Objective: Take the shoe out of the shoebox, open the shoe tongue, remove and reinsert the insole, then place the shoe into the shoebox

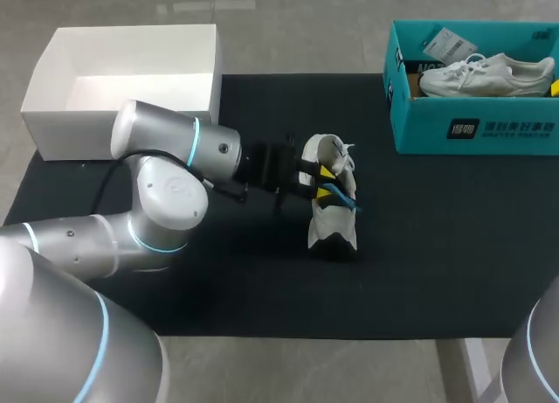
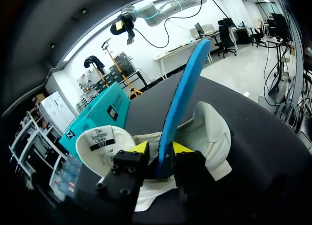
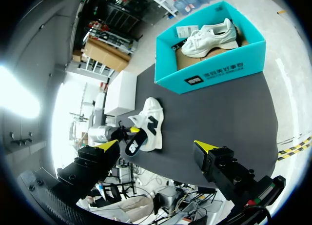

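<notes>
Left end effector (image 2: 161,148) grips insole (image 2: 184,88) at shoe (image 2: 209,132)
Right end effector (image 3: 157,145) open, well above bench (image 3: 234,103)

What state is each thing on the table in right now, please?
shoe: on the black mat, tongue folded back
insole: partly out of the shoe, pinched on edge
left tool: shut on the insole
right tool: open, holding nothing, above the mat
teal shoebox: open, a second shoe inside
white box: open on top
</notes>
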`<state>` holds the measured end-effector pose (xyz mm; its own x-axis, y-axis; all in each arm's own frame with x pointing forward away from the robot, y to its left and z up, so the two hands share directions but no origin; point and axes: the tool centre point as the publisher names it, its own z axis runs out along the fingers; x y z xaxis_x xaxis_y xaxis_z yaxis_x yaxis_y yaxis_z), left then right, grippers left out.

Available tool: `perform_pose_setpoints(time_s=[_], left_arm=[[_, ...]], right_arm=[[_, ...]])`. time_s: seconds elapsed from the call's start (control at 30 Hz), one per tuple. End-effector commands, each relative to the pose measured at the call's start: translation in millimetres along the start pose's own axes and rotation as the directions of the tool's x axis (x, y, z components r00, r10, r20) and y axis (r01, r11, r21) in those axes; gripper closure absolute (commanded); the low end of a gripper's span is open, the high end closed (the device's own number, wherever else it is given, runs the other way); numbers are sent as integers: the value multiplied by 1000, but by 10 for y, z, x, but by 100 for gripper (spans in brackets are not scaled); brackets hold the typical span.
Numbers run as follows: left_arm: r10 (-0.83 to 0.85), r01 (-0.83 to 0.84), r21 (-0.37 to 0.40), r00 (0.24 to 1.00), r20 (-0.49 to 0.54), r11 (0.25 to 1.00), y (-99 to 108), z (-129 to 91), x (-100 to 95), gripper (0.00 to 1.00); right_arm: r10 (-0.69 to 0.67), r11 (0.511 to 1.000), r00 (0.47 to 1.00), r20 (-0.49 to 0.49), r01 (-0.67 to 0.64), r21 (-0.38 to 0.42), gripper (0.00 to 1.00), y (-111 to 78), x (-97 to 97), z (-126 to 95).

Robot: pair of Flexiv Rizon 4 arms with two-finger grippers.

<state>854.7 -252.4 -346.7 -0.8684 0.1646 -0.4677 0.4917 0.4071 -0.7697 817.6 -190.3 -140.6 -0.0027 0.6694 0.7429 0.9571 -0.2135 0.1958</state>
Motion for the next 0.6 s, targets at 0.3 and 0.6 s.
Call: perform_pose_setpoints(time_s=[0.3,0.6], left_arm=[[36,-34,51,998,-47,998,-292,-181,76,56],[30,-25,41,991,-130,999,-239,-82,239,78]], right_arm=[[1,1000,1000,3,-1,-1,0,-10,5,-3],[1,1000,1000,3,-1,-1,0,-10,5,-3]])
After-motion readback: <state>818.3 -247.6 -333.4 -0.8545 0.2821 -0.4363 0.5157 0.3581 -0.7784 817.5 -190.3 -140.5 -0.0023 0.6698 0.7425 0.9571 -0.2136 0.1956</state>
